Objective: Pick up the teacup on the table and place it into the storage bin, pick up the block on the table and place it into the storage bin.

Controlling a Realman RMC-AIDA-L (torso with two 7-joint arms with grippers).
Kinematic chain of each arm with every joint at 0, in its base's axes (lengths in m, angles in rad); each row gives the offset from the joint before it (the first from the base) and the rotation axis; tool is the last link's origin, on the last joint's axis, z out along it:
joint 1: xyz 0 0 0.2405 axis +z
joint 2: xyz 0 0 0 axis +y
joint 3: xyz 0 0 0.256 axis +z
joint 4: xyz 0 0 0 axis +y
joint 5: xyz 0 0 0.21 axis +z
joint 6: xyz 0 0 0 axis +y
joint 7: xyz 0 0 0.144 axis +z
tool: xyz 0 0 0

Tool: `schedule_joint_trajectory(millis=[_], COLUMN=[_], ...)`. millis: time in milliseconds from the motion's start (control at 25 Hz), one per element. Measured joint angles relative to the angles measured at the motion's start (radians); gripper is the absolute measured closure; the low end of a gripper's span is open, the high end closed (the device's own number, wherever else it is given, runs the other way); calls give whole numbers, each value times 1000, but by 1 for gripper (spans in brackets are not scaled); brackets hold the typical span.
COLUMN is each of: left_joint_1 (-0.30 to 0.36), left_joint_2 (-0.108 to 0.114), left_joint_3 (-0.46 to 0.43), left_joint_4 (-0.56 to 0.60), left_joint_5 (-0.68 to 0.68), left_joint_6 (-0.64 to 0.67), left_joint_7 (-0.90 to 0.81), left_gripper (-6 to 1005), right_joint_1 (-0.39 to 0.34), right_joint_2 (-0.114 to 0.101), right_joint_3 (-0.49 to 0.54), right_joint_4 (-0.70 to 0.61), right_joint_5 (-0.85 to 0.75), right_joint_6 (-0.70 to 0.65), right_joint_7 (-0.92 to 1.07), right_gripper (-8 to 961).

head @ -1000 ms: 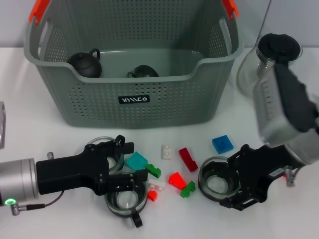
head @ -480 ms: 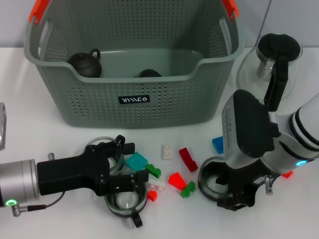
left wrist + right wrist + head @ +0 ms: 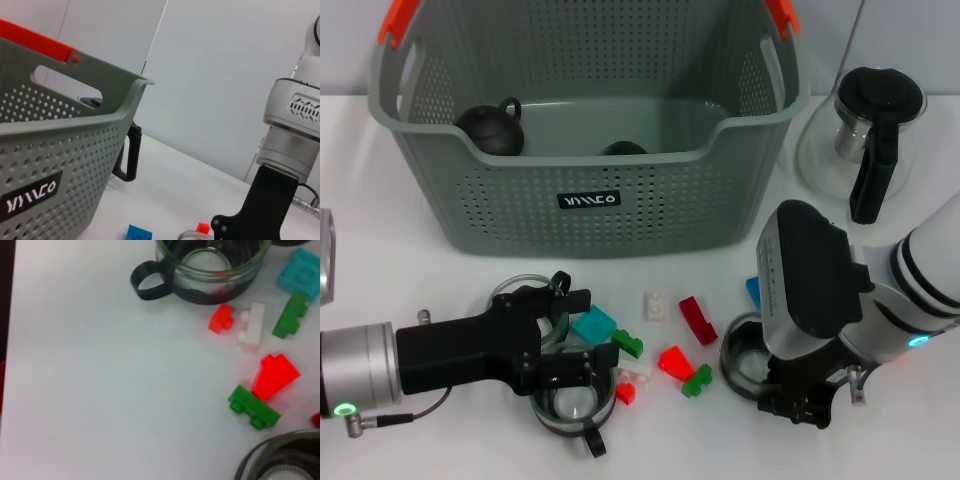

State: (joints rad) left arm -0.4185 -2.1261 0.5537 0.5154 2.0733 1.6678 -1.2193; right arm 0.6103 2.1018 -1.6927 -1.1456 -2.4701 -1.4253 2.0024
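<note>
The grey-green storage bin (image 3: 620, 200) stands at the back, with a black teapot (image 3: 492, 128) inside. Two glass teacups lie by my left gripper (image 3: 568, 336), which is open well above the table: one (image 3: 516, 293) behind it, one with a black handle (image 3: 572, 408) in front. A third teacup (image 3: 742, 358) sits under my right gripper (image 3: 790, 398), which hangs low over its right side. Loose blocks lie between the arms: teal (image 3: 593, 323), green (image 3: 628, 344), white (image 3: 655, 304), dark red (image 3: 697, 318), red (image 3: 673, 360). The right wrist view shows the handled teacup (image 3: 210, 265) and red block (image 3: 275, 376).
A glass pot with black lid (image 3: 868, 130) stands right of the bin. A blue block (image 3: 752, 290) peeks out beside my right arm. The left wrist view shows the bin wall (image 3: 60, 150), the pot handle (image 3: 127, 155) and my right arm (image 3: 287, 145).
My right arm has swung in and down over the right teacup, its wrist now covering the blue block and uncovering the glass pot. My left arm has barely moved.
</note>
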Motion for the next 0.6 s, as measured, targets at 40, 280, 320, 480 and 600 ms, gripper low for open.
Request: schedule_joint_trajectory(millis=[40, 280, 320, 480, 600], left_joint_1=[1, 5, 6, 6, 7], left_joint_2=[0, 0, 0, 0, 0], left_joint_3=[0, 0, 0, 0, 0], left_joint_4=[0, 0, 1, 1, 3], left_joint_5=[0, 0, -1, -2, -2], left_joint_6=[0, 7, 9, 11, 12], left_joint_7=[0, 0, 0, 0, -1], left_gripper=[132, 132, 132, 132, 132], right_joint_1=[-1, -19, -22, -33, -12], right_joint_2=[0, -4, -4, -3, -3], right_joint_3=[-1, 25, 33, 167, 257], right_joint_4=[-3, -79, -98, -302, -392], right_joint_5=[2, 32, 34, 48, 111], right_joint_6=[0, -76, -92, -307, -410], right_joint_7=[0, -5, -3, 41, 79], right_gripper=[719, 876, 896, 891, 887])
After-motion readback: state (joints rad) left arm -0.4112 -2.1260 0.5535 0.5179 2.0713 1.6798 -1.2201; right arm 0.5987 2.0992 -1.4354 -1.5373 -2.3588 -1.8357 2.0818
